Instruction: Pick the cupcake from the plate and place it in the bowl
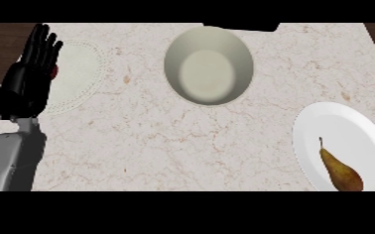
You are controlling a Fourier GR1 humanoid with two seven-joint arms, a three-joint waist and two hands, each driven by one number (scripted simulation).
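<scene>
light falls evenly and softly over the pale marble worktop (205,144) — bright, with no glare. the bowl (209,65) is shaded along its inner wall and lighter on its floor. the white plate (322,139) at the right is the brightest patch; the pear (341,169) casts hardly any shadow. the black left hand (31,74) reads as a dark mass — little detail shows.

Left hand (33,72) covered the left part of a pale placemat (77,74); a small red thing (55,71) showed beside its fingers, too hidden to identify. White plate (322,139) ran off the right edge. Pear (341,171) base cut by the lower band.
</scene>
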